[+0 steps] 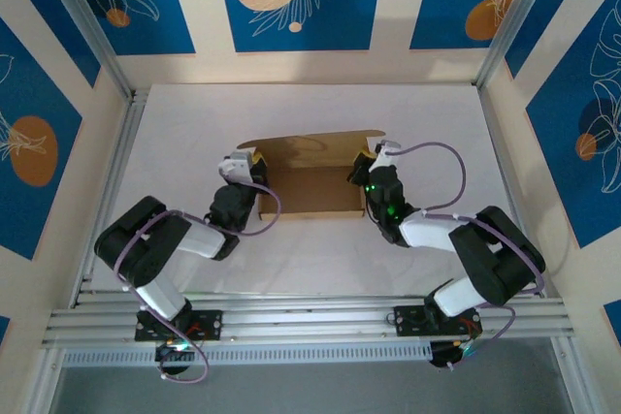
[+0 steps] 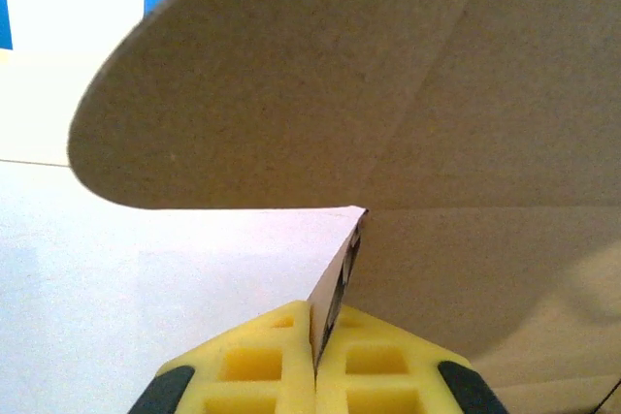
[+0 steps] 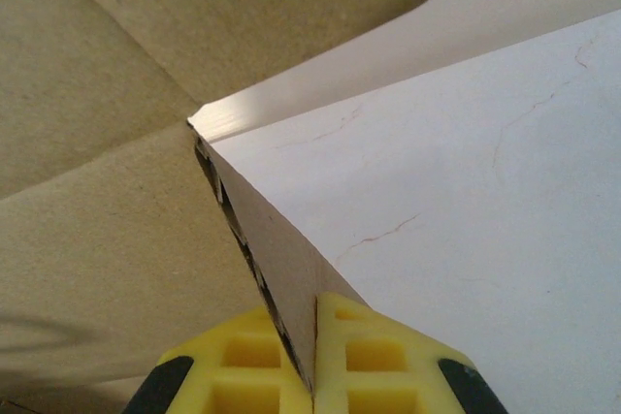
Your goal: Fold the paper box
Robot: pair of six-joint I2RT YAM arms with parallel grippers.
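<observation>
You see the box (image 1: 309, 191) mid-desk (image 1: 310, 269); left claw (image 2: 315, 336) clamps its left wall, right claw (image 3: 312, 336) its right; wrist views crop the flaps (image 2: 291, 75); overhead, both pinch points are hidden.

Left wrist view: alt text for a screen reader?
The left gripper, yellow-padded, is shut on a thin upright panel edge of the brown paper box, whose rounded flap arches overhead. White table lies to the left.

One paper box (image 1: 310, 186), two arms (image 1: 155, 239) (image 1: 485, 254), two end effectors (image 2: 315, 341) (image 3: 312, 341), one white table (image 1: 310, 264).
</observation>
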